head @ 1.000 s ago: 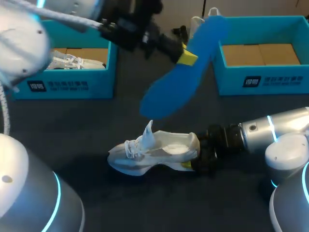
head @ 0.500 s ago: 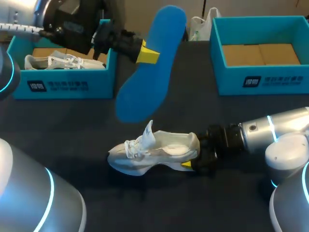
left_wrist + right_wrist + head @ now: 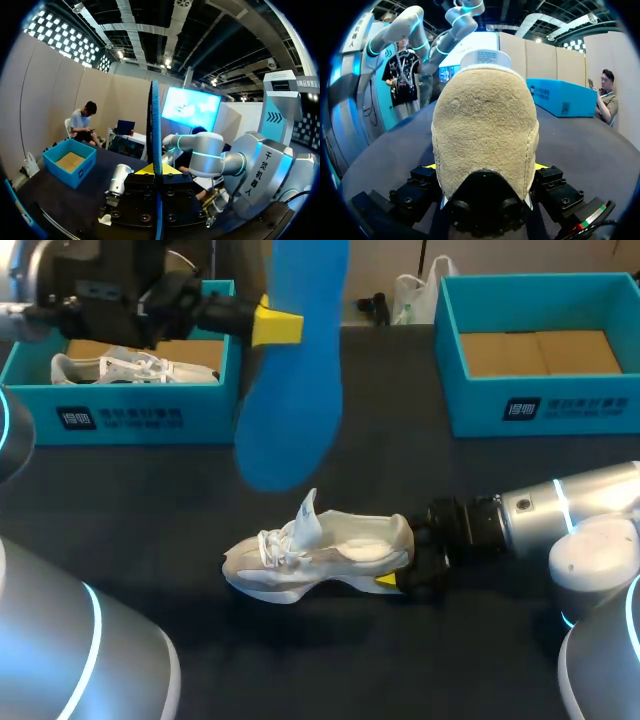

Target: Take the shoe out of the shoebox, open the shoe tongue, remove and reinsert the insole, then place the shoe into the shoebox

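A white shoe [image 3: 315, 552] lies on the dark table, toe to the left, tongue standing up. My right gripper [image 3: 408, 567] is shut on its heel; in the right wrist view the beige heel [image 3: 485, 125] fills the space between the fingers of the right gripper [image 3: 485, 169]. My left gripper [image 3: 277, 325] is shut on a blue insole [image 3: 293, 390], held in the air above and left of the shoe. Seen from the left wrist, the insole [image 3: 155, 125] stands edge-on in the left gripper [image 3: 156, 172].
A teal shoebox [image 3: 130, 405] at the back left holds another white shoe [image 3: 120, 368]. A second teal shoebox [image 3: 540, 405] at the back right shows only its cardboard bottom. A white bag [image 3: 412, 295] sits behind the boxes.
My left arm has swung the insole leftward and turned it more upright. The shoe and the right arm have stayed where they were.
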`<state>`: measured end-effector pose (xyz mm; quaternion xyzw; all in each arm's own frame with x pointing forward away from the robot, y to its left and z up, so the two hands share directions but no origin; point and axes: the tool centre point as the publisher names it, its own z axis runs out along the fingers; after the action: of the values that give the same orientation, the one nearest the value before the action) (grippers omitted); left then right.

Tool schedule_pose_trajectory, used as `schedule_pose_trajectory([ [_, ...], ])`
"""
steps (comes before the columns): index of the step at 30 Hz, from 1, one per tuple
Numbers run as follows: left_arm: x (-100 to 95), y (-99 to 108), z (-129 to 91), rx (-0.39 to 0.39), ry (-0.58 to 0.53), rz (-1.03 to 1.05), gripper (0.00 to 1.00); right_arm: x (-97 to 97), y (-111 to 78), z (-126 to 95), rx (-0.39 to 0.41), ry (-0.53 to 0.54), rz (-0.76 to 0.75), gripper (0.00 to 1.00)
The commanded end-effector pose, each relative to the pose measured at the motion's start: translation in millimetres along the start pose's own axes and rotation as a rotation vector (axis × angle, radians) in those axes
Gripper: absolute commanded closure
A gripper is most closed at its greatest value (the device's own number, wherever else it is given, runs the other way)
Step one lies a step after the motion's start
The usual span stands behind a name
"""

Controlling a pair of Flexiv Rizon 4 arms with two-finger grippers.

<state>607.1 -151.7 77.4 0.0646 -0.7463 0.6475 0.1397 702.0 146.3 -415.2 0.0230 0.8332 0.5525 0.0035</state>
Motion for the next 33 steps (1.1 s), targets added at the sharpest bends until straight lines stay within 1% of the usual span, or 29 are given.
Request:
schedule_pose_trajectory([
  [1, 15.5, 4.8, -13.9, 0.038, -0.015, 0.006, 1.00, 0.3, 2.4, 0.9, 0.007, 0.000, 0.001, 1.00],
  [8, 27.3, 2.1, -16.4, 0.053, -0.029, 0.009, 1.00, 0.3, 2.4, 0.9, 0.007, 0.000, 0.001, 1.00],
  [14, 24.0, -1.7, -12.5, 0.069, -0.019, -0.003, 1.00, 0.3, 2.4, 0.9, 0.007, 0.000, 0.001, 1.00],
  [18, 24.9, -2.8, -13.5, 0.092, 0.022, -0.032, 1.00, 0.3, 2.4, 0.9, 0.007, 0.000, 0.001, 1.00],
  [26, 25.3, -2.6, -13.9, 0.091, 0.020, -0.032, 1.00, 0.4, 1.1, 0.5, 0.008, 0.003, 0.001, 1.00],
  [27, 25.3, -2.6, -13.9, 0.091, 0.020, -0.032, 1.00, 0.3, 0.8, -0.1, 0.021, 0.015, -0.003, 1.00],
  [28, 25.3, -2.6, -13.9, 0.091, 0.020, -0.032, 1.00, 0.4, 0.7, -0.3, 0.030, 0.021, -0.003, 0.73],
  [29, 25.3, -2.6, -13.9, 0.091, 0.020, -0.032, 1.00, 0.4, 0.9, -0.3, 0.035, 0.022, 0.000, 0.20],
  [30, 25.3, -2.6, -13.9, 0.091, 0.020, -0.032, 1.00, 0.2, 1.4, -0.8, 0.052, 0.025, 0.004, 0.00],
  [33, 25.3, -2.6, -13.9, 0.091, 0.020, -0.032, 1.00, -1.0, 4.3, -5.6, 0.111, 0.026, 0.016, 0.00],
])
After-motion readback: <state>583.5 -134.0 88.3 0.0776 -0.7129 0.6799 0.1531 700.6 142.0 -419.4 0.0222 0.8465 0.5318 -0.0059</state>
